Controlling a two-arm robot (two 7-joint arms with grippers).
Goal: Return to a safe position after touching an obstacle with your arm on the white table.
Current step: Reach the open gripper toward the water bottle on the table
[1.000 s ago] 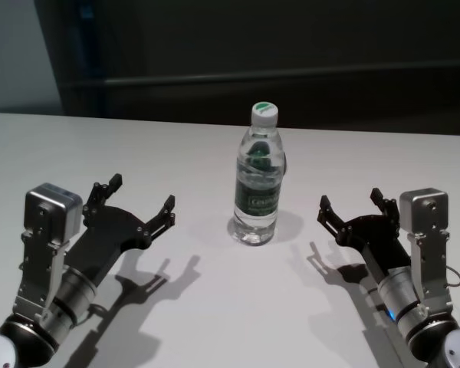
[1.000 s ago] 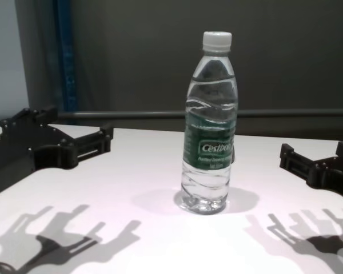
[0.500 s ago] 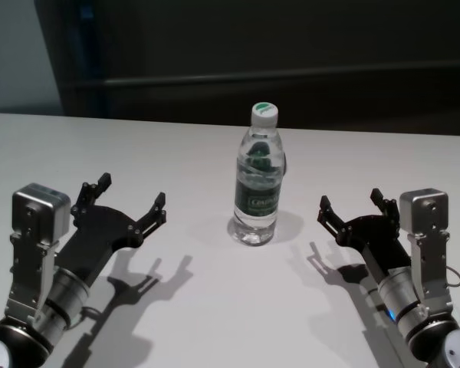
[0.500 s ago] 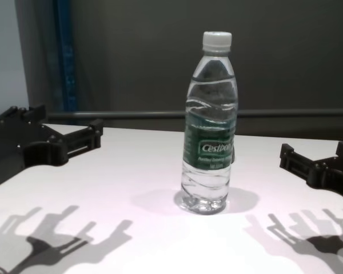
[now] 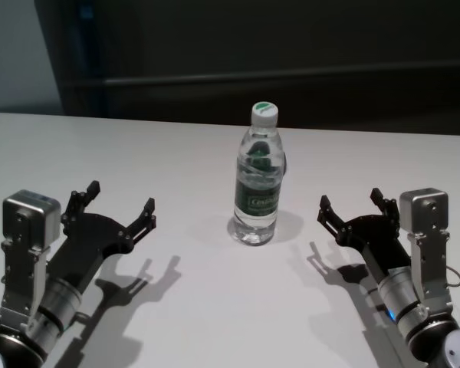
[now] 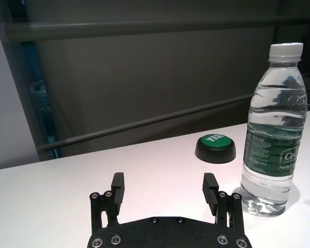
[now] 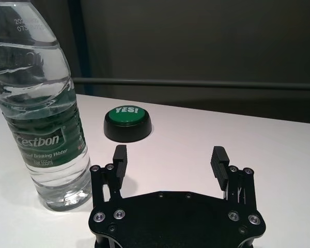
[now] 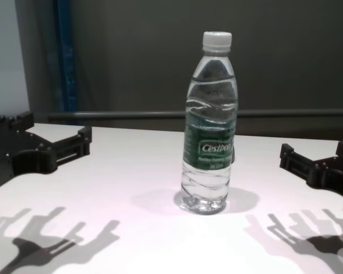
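The left gripper [image 5: 116,203] hangs over the white table [image 5: 215,307] at about 8 o'clock in the head view, its two matte black fingers spread wide with nothing between them; flat bolted plates carry the fingers, and a boxy brushed-metal housing sits behind them on the wrist. It stands well apart from the bottle and throws a hard, forked shadow on the tabletop beneath it. In the left wrist view the same fingers [image 6: 118,187] show as short, square-tipped black bars

At the centre stands the obstacle [image 5: 258,178], upright on the smooth, matte white surface: a tall clear plastic bottle, ribbed and wavy in its walls, filled with water, with a white screw cap and a dark green band reading "Cestbon". It touches neither arm. Behind it, toward 12 o'clock, a low black dome with a glossy green top [image 7: 127,123] marked "YES!" rests on the table, near the bottle but not touching

The right gripper [image 5: 353,206] hovers at about 4 o'clock, likewise gaping and holding nothing, its black fingers aimed toward the middle of the table, well clear of the bottle, with a silver rectangular housing behind
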